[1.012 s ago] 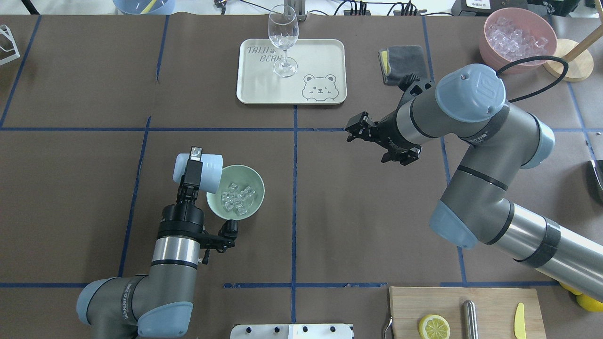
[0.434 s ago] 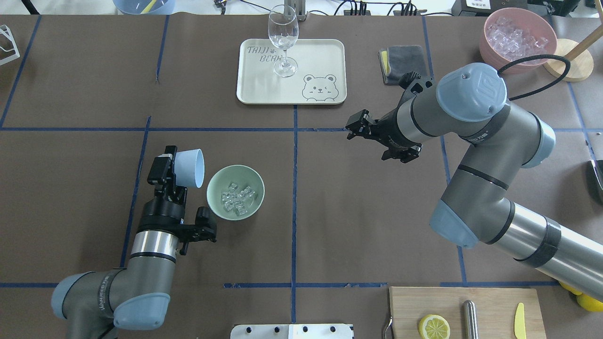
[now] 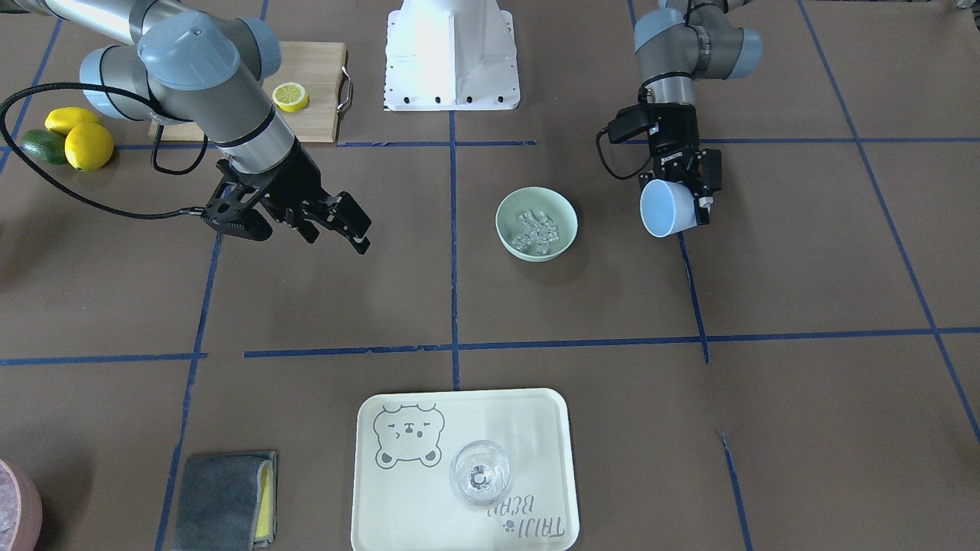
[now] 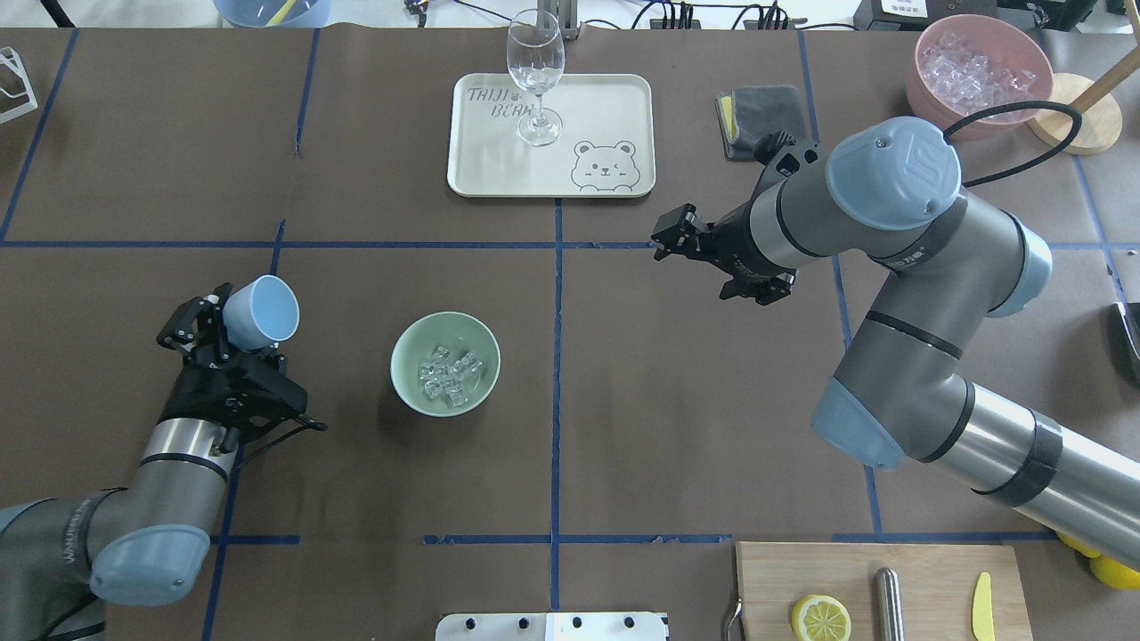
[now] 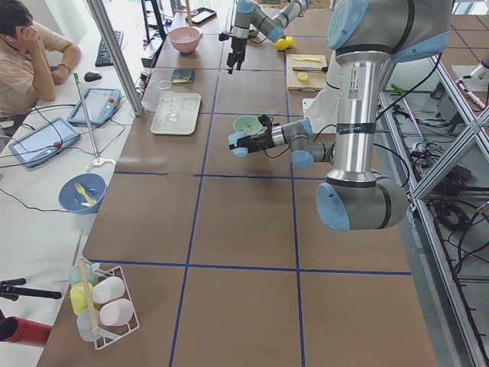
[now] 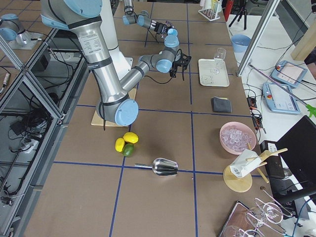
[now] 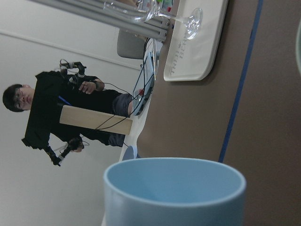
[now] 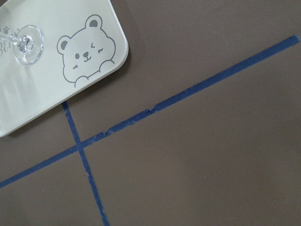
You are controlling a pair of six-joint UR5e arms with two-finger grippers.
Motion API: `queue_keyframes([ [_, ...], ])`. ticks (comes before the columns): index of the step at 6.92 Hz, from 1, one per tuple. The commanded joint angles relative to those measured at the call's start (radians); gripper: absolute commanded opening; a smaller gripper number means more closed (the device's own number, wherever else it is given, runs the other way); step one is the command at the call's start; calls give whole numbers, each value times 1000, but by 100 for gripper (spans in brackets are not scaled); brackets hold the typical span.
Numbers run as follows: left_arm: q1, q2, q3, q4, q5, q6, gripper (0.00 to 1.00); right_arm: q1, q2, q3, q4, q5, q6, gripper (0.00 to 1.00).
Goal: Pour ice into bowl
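The pale mint-green bowl (image 4: pixel 410 338) (image 3: pixel 509 207) stands left of the table's middle line with a cluster of clear ice (image 4: pixel 448 377) (image 3: pixel 534 229) in it. My left gripper (image 4: pixel 233 325) (image 3: pixel 689 195) is shut on a light blue cup (image 4: pixel 261 312) (image 3: pixel 666 208), held above the table well to the bowl's left. The cup's mouth points upward at a tilt, and in the left wrist view the blue cup (image 7: pixel 174 193) looks empty. My right gripper (image 4: pixel 672 236) (image 3: pixel 356 229) hangs open over bare table right of centre, holding nothing.
A cream tray (image 4: pixel 614 98) at the back centre carries a wine glass (image 4: pixel 535 76). A folded grey cloth (image 4: pixel 766 116) and a pink bowl of ice (image 4: pixel 980 71) are at the back right. A cutting board (image 4: pixel 891 579) with a lemon half sits at the front right.
My left arm has swung the blue cup away from over the bowl to the left and turned its mouth back upward. The ice stays in the bowl. The right arm has barely moved.
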Motion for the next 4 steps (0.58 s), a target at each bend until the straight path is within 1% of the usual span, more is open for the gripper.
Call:
queue_keyframes([
  [1, -41, 131, -22, -2, -60, -472, 0, -3, -1, -1, -1, -22, -2, 100],
  [2, -76, 129, -26, -14, -59, -703, 0, -3, 1, -1, -1, -24, -2, 100],
  [3, -80, 140, -1, -14, -52, -778, 0, -3, 4, 0, -1, -25, -2, 100],
  [4, -136, 139, 0, -14, -52, -926, 0, -3, 4, 0, -1, -35, -2, 100],
])
